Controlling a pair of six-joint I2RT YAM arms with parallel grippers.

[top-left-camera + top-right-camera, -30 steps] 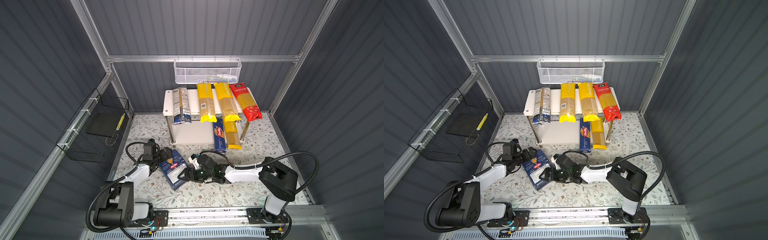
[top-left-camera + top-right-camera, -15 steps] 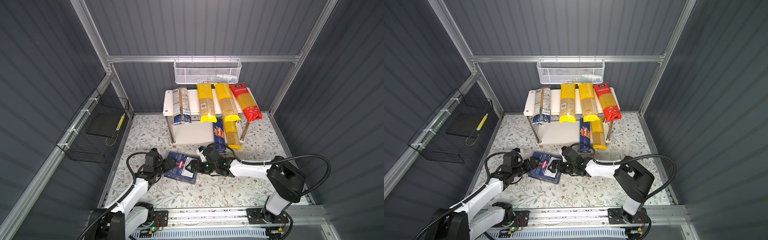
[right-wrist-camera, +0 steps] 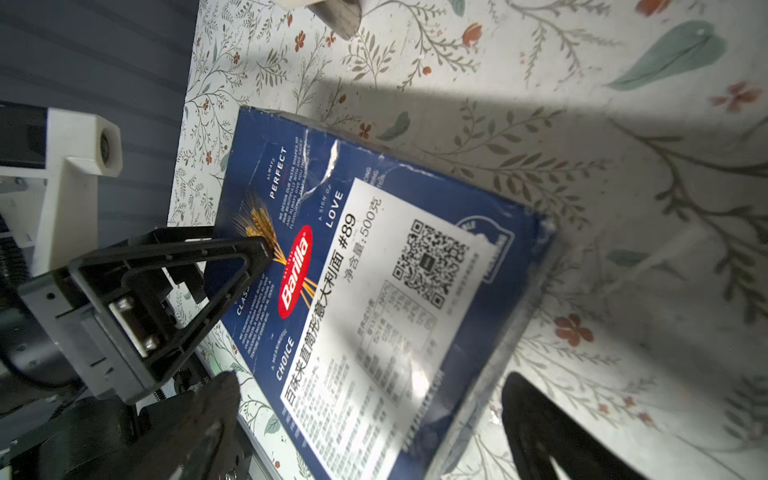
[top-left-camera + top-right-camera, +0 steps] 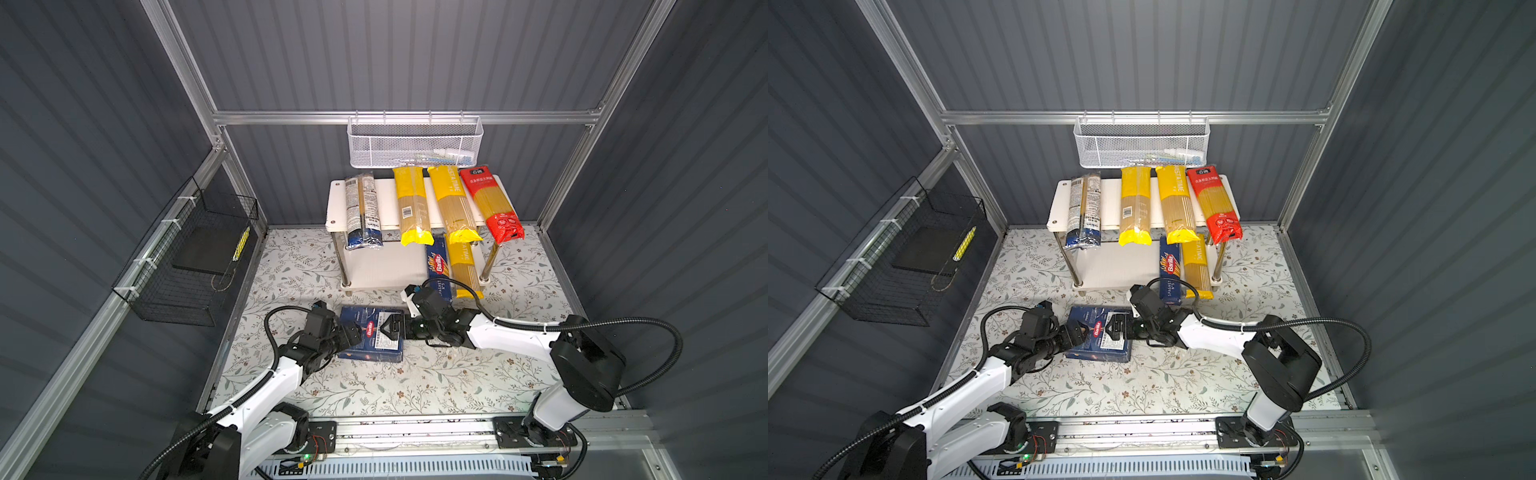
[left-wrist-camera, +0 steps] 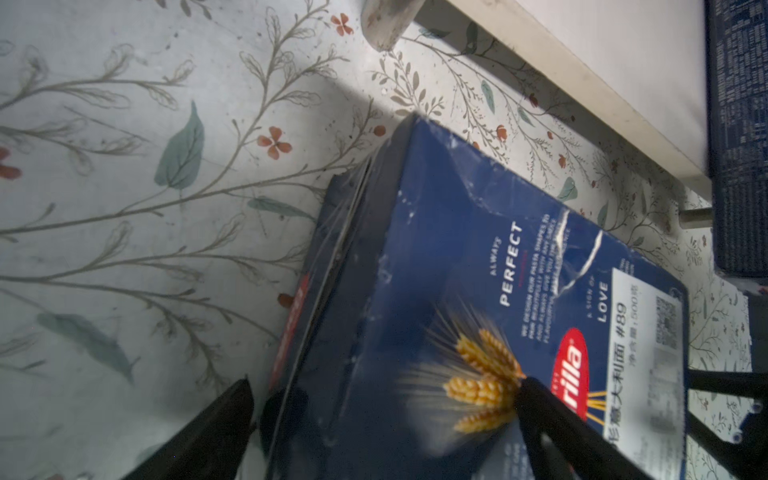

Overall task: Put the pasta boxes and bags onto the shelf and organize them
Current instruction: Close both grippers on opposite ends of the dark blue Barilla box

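Both top views are sharp and evenly lit from overhead, the table (image 4: 415, 386) bright against grey walls (image 4: 83, 166), with soft shadow under the shelf (image 4: 374, 266) and frame bars (image 4: 407, 117) bowing toward the edges. In the left wrist view the near end of the blue box (image 5: 457, 291) and the fingers (image 5: 216, 432) of the left hand (image 5: 384, 384) are blurred. In the right wrist view glare washes the box's white label (image 3: 399, 332) and broad shadows cross the table.

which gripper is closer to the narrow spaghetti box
Right. The right gripper is over the wide box, at its end nearer the narrow spaghetti box; the left gripper at its far end.
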